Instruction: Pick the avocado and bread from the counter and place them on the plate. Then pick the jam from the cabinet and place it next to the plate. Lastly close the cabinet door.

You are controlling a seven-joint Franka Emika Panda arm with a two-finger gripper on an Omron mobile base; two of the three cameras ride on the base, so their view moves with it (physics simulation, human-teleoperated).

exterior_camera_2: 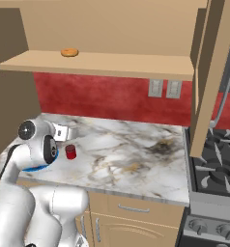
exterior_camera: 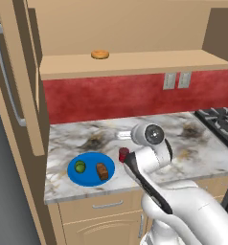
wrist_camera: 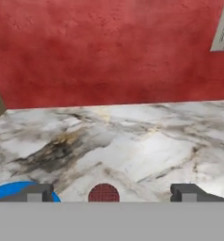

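Observation:
The blue plate (exterior_camera: 89, 179) lies on the marble counter (exterior_camera: 183, 153) at the front left. On it sit the green avocado (exterior_camera: 80, 166) and the brown bread (exterior_camera: 102, 171). The dark red jam (exterior_camera: 123, 154) stands upright on the counter just right of the plate. My gripper (wrist_camera: 111, 193) hovers over the jam (wrist_camera: 103, 193), open, with both fingertips (wrist_camera: 38, 193) wide of the lid and not touching it. The tan cabinet (exterior_camera: 135, 64) is above, and its cabinet door (exterior_camera: 20, 95) stands open at the left.
An orange-tan ring pastry (exterior_camera: 100, 54) lies on the cabinet shelf. A stove (exterior_camera_2: 218, 169) borders the counter on the right. Wall outlets (exterior_camera: 176, 80) sit on the red backsplash. A second open cabinet door (exterior_camera_2: 211, 82) hangs over the counter's right end.

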